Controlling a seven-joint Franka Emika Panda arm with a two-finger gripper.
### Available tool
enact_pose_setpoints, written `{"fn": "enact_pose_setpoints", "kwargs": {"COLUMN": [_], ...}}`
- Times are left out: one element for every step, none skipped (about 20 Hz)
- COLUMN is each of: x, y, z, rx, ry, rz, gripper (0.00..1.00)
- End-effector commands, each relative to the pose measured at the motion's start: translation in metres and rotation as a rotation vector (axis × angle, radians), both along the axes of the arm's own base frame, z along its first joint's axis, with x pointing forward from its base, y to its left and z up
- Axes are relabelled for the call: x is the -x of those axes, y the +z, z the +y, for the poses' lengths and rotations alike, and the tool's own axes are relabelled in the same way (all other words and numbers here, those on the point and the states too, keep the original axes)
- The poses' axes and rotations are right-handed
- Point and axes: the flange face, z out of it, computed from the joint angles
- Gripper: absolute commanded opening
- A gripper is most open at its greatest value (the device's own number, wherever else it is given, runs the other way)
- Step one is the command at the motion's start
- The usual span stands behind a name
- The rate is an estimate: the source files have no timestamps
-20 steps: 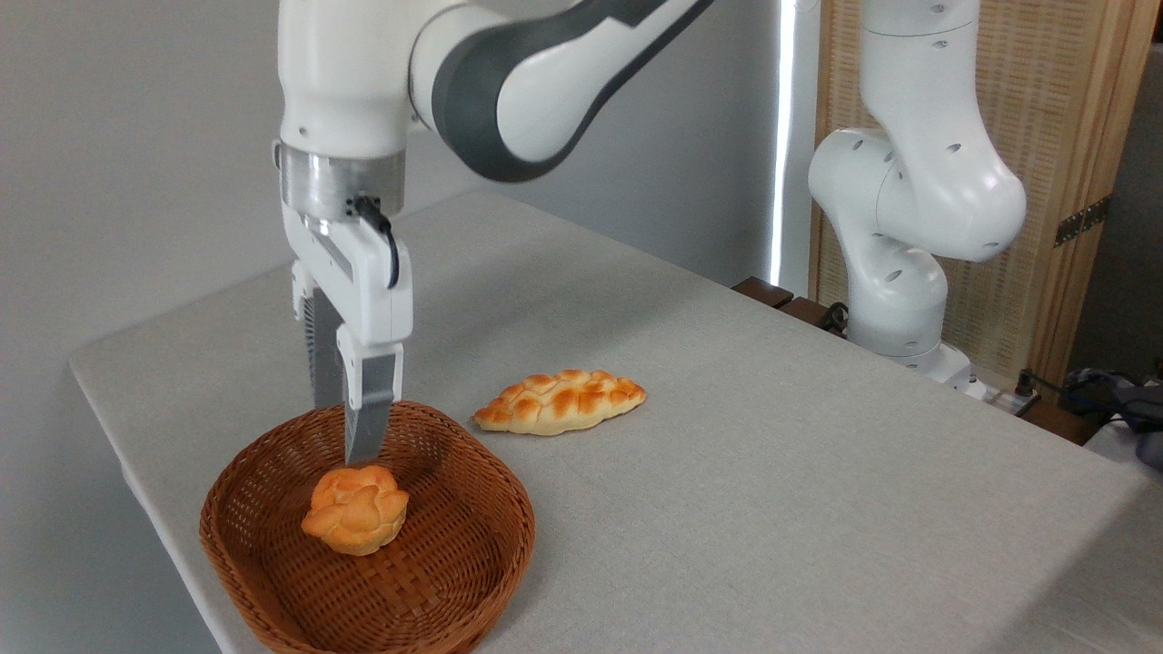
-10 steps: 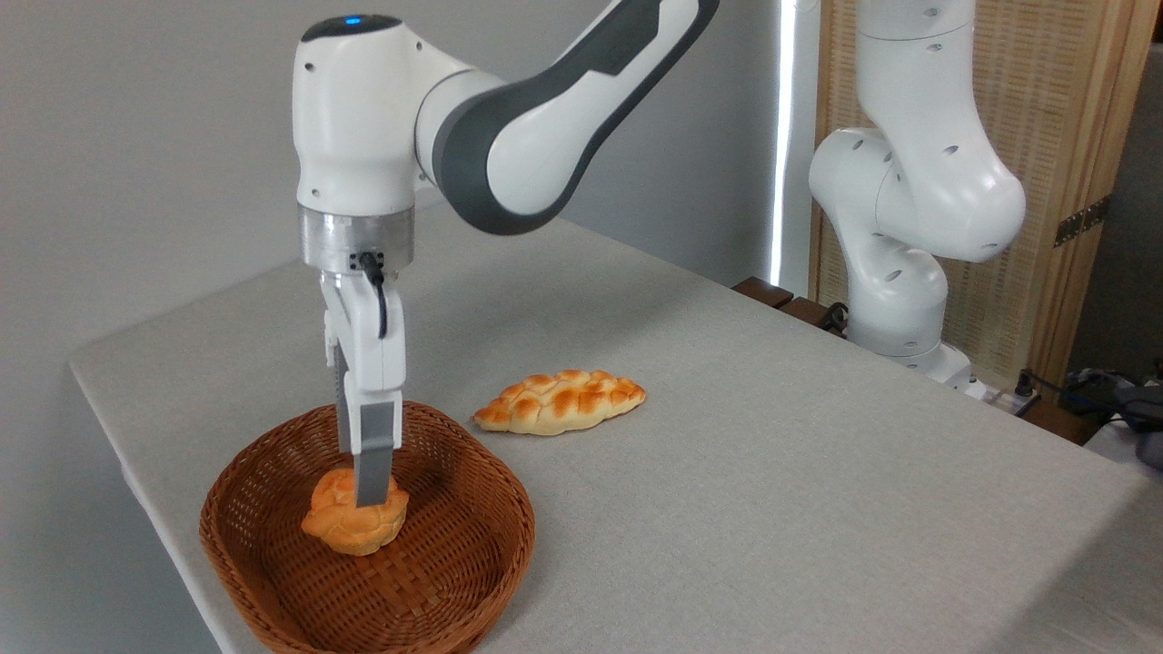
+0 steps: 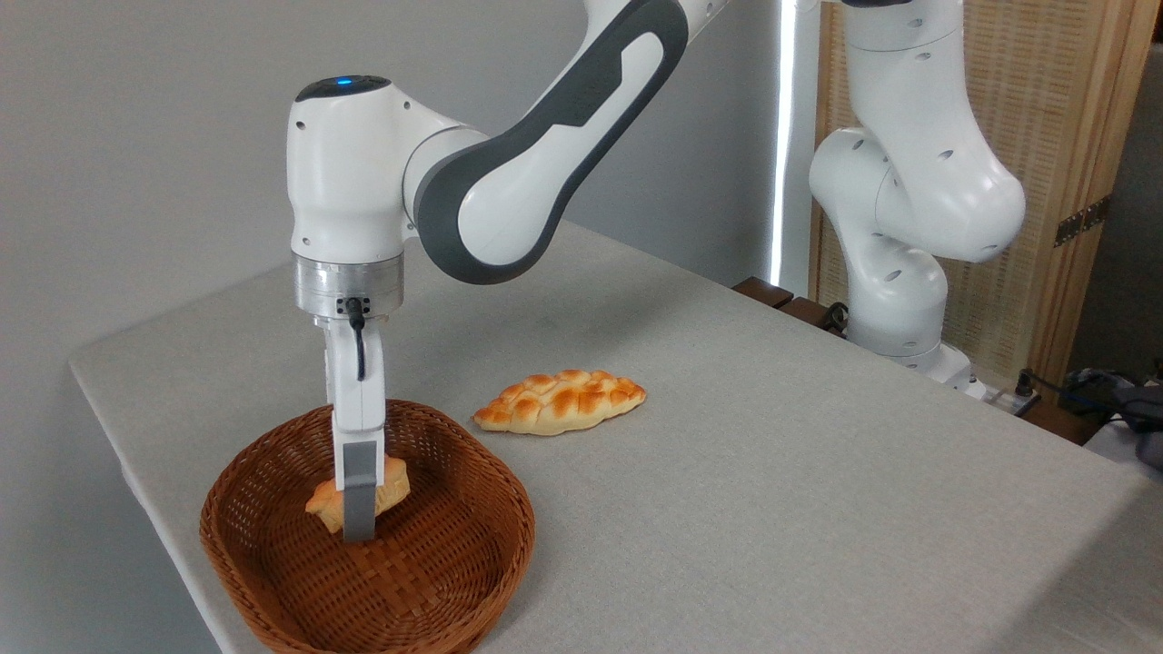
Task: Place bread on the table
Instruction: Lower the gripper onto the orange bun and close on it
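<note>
The tool points straight down into the wicker basket, its grey fingers seen edge-on with the bread showing on both sides of the near finger. The fingers are open around the bread, though the far finger is hidden behind the near one. The bread sits low inside the basket, near its middle, tilted, and whether it touches the woven floor cannot be told.

The basket stands at the tabletop's near-left corner, its left rim close to the left edge and its near rim at the front edge. Just beyond the basket's far-right rim lies a braided loaf, apart from the basket. Bare cloth runs wide to the right of the basket and loaf, out to the right edge, and back toward the far corner. The arm's base stands off the far-right edge.
</note>
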Motion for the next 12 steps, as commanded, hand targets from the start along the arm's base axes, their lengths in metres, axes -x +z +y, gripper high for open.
{"fn": "enact_pose_setpoints", "kwargs": {"x": [-0.0017,-0.0015,-0.0008,-0.0006,-0.0006,-0.0005,-0.0005,-0.0003,-0.0003,-0.0003,-0.0003,-0.0003], "y": [-0.0021,-0.0021,-0.0020,-0.0020,-0.0020,-0.0022,-0.0022,-0.0022,-0.0022,-0.0022,-0.0022,-0.0022], "z": [0.0004,-0.0005,-0.0040,-0.0050,-0.0050,-0.0049,-0.0049,-0.0058,-0.0058,-0.0058,-0.0058,-0.0058], "rx": [-0.013,-0.013,-0.011,-0.011,-0.011,-0.011,-0.011,-0.011,-0.011,-0.011,-0.011,-0.011], "ry": [-0.017,-0.017,-0.023,-0.024,-0.024,-0.024,-0.024,-0.026,-0.026,-0.026,-0.026,-0.026], "rz": [-0.012,-0.012,-0.012,-0.012,-0.012,-0.010,-0.010,-0.010,-0.010,-0.010,-0.010,-0.010], "gripper": [0.63,0.54,0.47,0.41,0.37,0.37,0.37,0.37,0.37,0.37,0.37,0.37]}}
